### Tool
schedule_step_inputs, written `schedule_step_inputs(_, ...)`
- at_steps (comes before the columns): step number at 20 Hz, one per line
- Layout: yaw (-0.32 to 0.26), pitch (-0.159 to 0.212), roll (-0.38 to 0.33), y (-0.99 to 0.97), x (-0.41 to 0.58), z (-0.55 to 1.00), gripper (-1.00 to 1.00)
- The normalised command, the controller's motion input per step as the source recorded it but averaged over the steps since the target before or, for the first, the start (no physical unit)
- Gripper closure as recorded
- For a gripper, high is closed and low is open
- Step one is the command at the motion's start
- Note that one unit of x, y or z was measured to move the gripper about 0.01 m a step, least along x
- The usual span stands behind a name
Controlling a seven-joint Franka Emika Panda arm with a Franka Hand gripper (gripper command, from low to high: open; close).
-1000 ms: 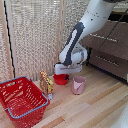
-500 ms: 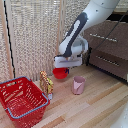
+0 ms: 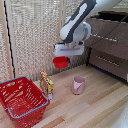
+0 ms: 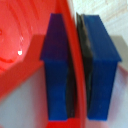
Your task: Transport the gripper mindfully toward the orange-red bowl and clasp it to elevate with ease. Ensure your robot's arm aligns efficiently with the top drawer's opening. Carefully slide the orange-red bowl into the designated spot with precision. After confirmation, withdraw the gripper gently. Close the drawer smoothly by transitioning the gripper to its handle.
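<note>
Above bare wooden floor (image 3: 100,107) I have the gripper (image 3: 63,56) pinched on the orange-red bowl (image 3: 61,62) rim, hanging clear for the top drawer (image 3: 107,32).

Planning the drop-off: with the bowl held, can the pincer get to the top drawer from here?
Probably yes. The pincer is shut on the orange-red bowl, lifted well off the floor. Nothing shows between it and the top drawer at the exterior view's right. How far the drawer is open is unclear.
</note>
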Motion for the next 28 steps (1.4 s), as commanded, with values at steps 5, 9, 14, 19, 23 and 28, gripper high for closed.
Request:
schedule_step_inputs(5,0.000,-0.013,-0.023,0.02,-0.069,0.84,1.00)
schedule_step_inputs(9,0.000,-0.027,-0.030,0.01,-0.001,0.82,1.00)
schedule_step_inputs(14,-0.024,-0.027,-0.030,0.01,0.000,0.82,1.00)
schedule_step_inputs(19,-0.117,-0.041,0.009,-0.15,0.000,0.84,1.00)
schedule_step_inputs(23,-0.154,-0.018,0.040,-0.28,0.000,0.93,1.00)
schedule_step_inputs(28,-0.205,0.022,0.035,-0.32,0.000,0.95,1.00)
